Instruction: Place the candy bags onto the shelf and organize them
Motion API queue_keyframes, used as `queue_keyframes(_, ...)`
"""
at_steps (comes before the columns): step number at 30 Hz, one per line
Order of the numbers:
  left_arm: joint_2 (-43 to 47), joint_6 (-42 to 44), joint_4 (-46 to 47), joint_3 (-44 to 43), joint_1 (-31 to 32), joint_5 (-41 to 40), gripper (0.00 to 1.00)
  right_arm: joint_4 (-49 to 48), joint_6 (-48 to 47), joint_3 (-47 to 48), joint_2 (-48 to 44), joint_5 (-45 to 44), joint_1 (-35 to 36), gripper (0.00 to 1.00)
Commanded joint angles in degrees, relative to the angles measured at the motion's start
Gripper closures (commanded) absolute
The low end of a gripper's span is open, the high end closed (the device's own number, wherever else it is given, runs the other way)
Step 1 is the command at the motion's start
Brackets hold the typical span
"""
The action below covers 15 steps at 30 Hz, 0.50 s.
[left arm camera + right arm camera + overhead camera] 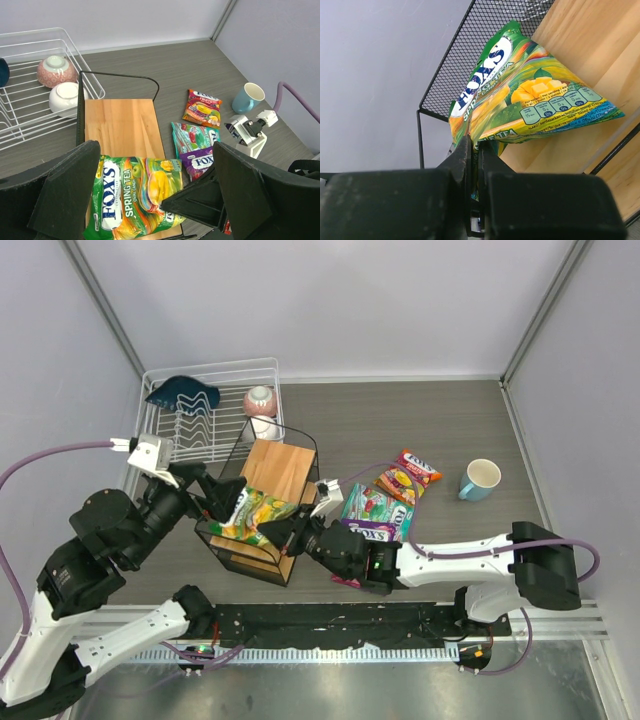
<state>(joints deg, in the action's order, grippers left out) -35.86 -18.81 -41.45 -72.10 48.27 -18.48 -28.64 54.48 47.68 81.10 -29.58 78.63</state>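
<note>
The yellow-green candy bag [256,514] [131,194] [520,100] lies on the near end of the shelf's [283,468] top wooden board [122,125] [580,50]. My right gripper [287,531] [476,146] is shut on that bag's edge; in the left wrist view its black tip [192,197] pinches the bag's right side. Just above the bag's left end, my left gripper [218,498] [155,200] hangs wide open, one finger on each side, holding nothing. To the right of the shelf, the orange-red bag [409,475] [203,107], the teal bag [376,506] [192,137] and the purple bag [366,532] [200,162] lie on the table.
A white wire dish rack [205,415] [30,115] behind the shelf holds two bowls [260,400] [55,70] and a dark blue dish [182,393]. A light blue mug [481,479] [248,97] stands at the right. My right arm [450,560] stretches across the table's front.
</note>
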Motion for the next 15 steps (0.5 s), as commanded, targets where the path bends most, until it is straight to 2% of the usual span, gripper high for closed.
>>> queue_keyframes(1,0.43,0.79,1.46,0.38,-0.19,-0.33,0.00,-5.63,2.30,0.22,0.02,-0.03,0.47,0.99)
queue_keyframes(15,0.61,0.26,1.81,1.08,-0.19,-0.15,0.00,-5.28,3.71,-2.42,-1.03,-0.83,1.61,0.99)
